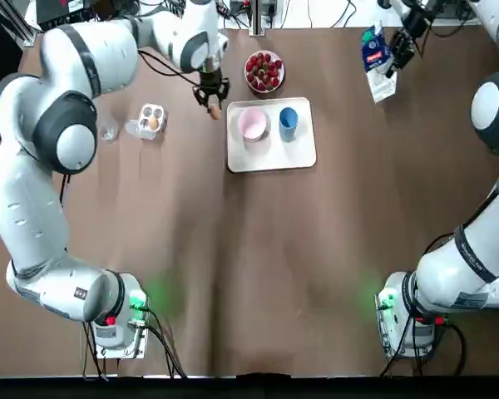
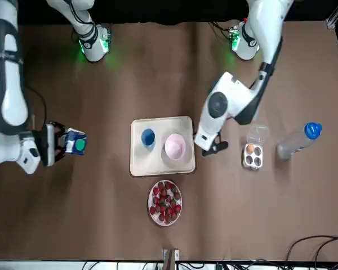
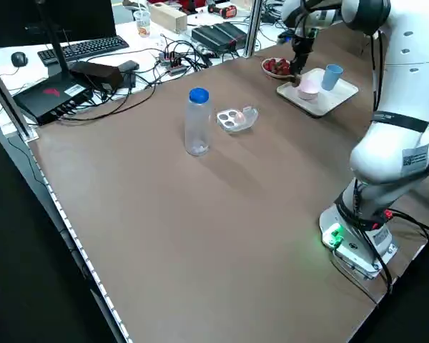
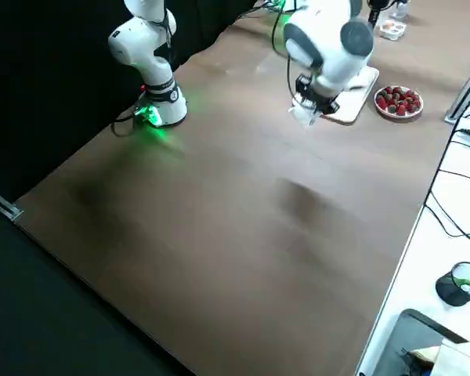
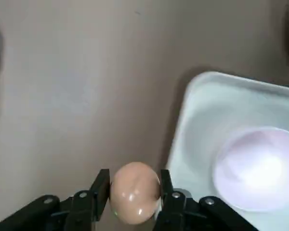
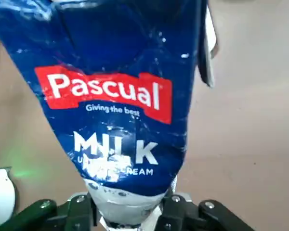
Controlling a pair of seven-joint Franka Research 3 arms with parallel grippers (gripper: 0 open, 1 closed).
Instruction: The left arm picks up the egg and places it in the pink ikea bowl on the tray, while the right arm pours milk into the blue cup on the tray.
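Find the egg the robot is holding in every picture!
Top: egg just left of the tray.
Front: hidden in the left tool, right of the tray.
Left side: too small to tell.
Right side: hidden.
Left wrist: between the fingers, beside the tray.
Right wrist: not there.
Landmark: the tray.

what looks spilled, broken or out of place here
Nothing stands out. No spill shows on the table or the tray; the pink bowl and blue cup stand upright. The egg is whole in the left gripper beside the tray, and the right gripper clamps the milk carton away from the tray.
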